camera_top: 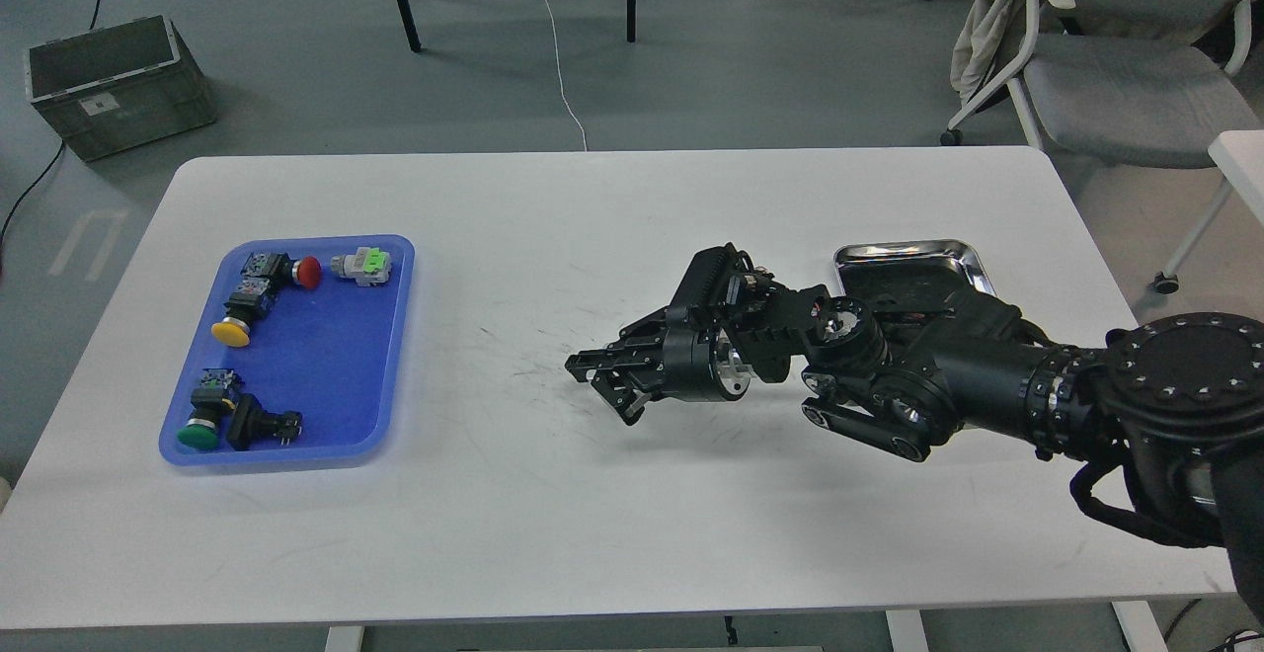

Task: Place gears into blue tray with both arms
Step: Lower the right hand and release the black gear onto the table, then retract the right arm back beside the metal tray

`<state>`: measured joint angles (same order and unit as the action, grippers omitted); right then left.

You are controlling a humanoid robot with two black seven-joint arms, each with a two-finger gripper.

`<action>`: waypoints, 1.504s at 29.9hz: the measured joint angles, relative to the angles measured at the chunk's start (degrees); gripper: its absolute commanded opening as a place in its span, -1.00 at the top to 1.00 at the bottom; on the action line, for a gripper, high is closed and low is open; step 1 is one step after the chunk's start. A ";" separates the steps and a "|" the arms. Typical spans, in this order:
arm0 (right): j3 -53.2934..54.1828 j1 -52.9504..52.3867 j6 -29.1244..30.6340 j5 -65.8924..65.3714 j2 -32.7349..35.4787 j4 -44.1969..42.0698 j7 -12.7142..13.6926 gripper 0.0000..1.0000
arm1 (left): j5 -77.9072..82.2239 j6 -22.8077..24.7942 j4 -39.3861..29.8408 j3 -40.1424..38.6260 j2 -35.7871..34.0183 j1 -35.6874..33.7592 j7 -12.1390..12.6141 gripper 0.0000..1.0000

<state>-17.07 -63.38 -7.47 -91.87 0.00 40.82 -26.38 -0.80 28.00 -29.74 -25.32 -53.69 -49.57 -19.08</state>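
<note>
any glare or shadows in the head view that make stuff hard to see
Head view: the shiny steel tray reflects bright glare along its rim while its inside reads dark, partly hidden by the black right arm; the right gripper casts a soft shadow on the white table; the shallow blue plastic tray is evenly lit and sharp.

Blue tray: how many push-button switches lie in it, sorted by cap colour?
In the blue tray:
Red cap: 1
Yellow cap: 1
Green cap: 1
Light green cap: 1
Black cap: 1
Total: 5 switches. No gears show among them.
</note>
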 measured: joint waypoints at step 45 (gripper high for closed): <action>12.73 -11.03 7.50 55.80 3.19 -12.04 4.77 -0.85 | 0.39 0.00 -3.65 0.19 -1.26 2.80 0.16 -0.98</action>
<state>-4.34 -74.42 0.03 -36.07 3.19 28.77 -21.61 -0.41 28.00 -33.38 -25.13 -54.95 -46.77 -18.92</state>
